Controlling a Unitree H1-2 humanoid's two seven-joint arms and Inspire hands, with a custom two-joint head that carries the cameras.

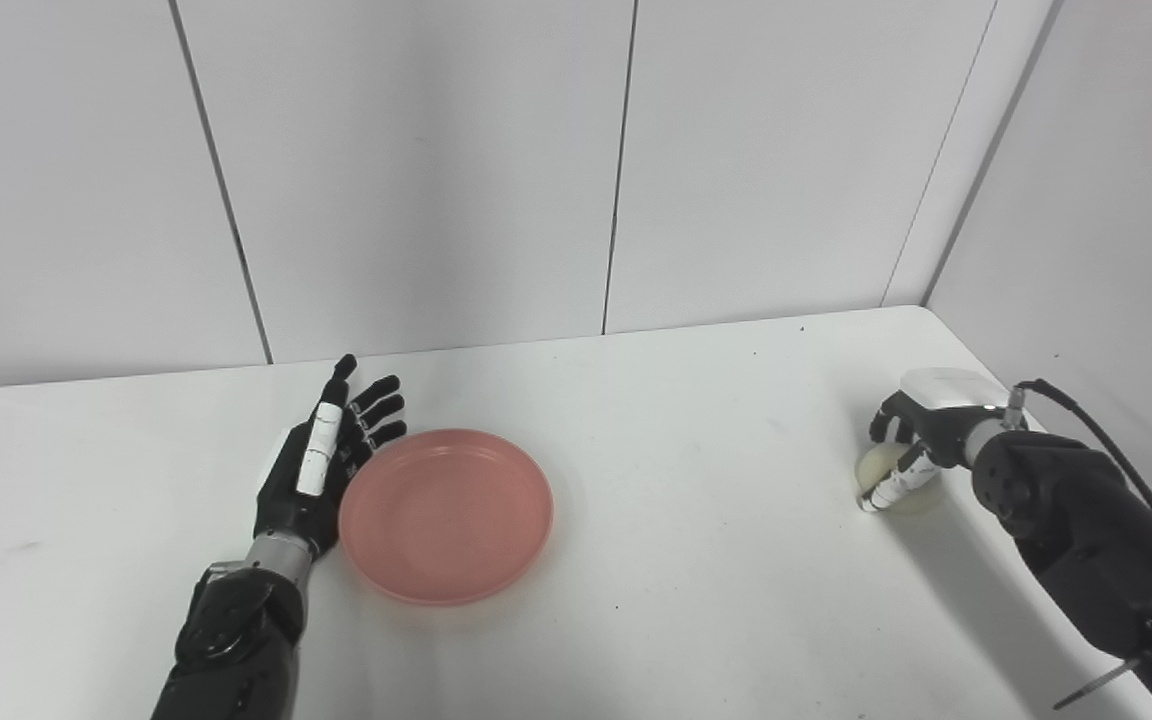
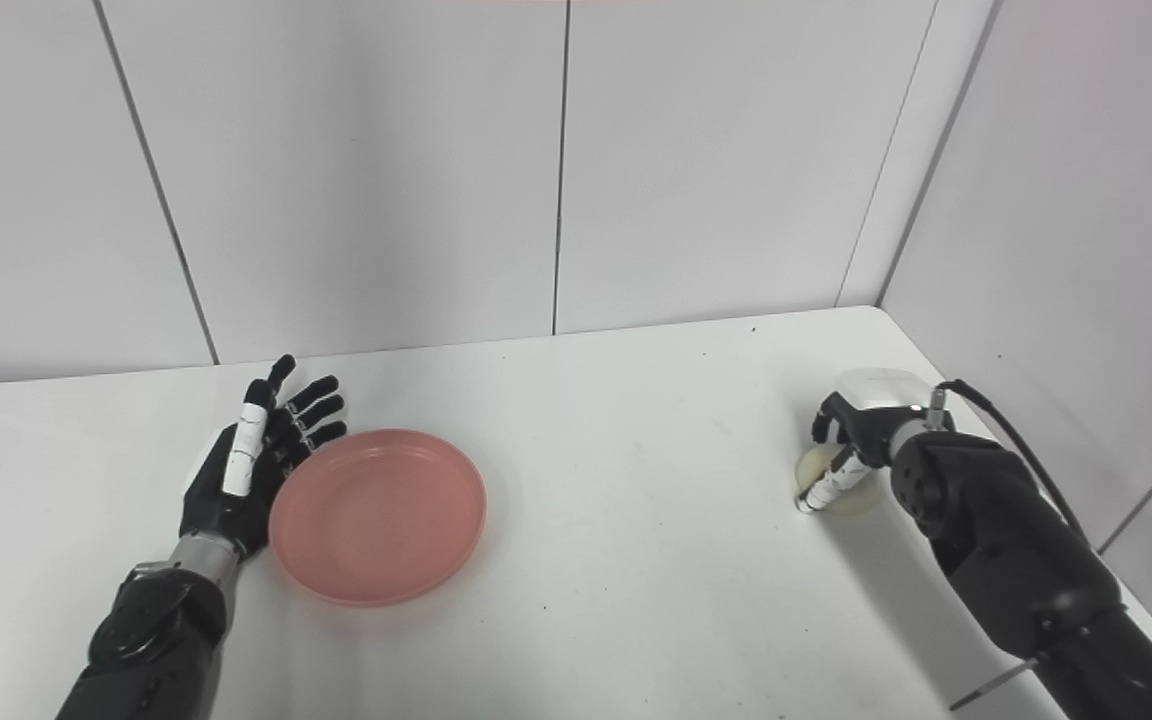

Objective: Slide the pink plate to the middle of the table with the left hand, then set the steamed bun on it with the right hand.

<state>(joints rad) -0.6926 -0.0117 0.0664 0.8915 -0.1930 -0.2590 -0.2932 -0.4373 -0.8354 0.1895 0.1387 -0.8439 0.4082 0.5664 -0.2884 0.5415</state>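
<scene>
The pink plate (image 1: pixel 446 515) lies flat on the white table (image 1: pixel 696 470), left of the middle. My left hand (image 1: pixel 321 465) is open with fingers straight, its palm against the plate's left rim. The steamed bun (image 1: pixel 881 470), pale and round, sits near the table's right edge. My right hand (image 1: pixel 921 435) is curled over and around the bun, fingers not yet closed on it, with the bun resting on the table. Most of the bun is hidden by the hand.
White wall panels (image 1: pixel 626 160) stand behind the table and along its right side. The table's right edge (image 1: pixel 1011 385) runs just beyond the bun. A black cable (image 1: pixel 1086 420) loops off my right wrist.
</scene>
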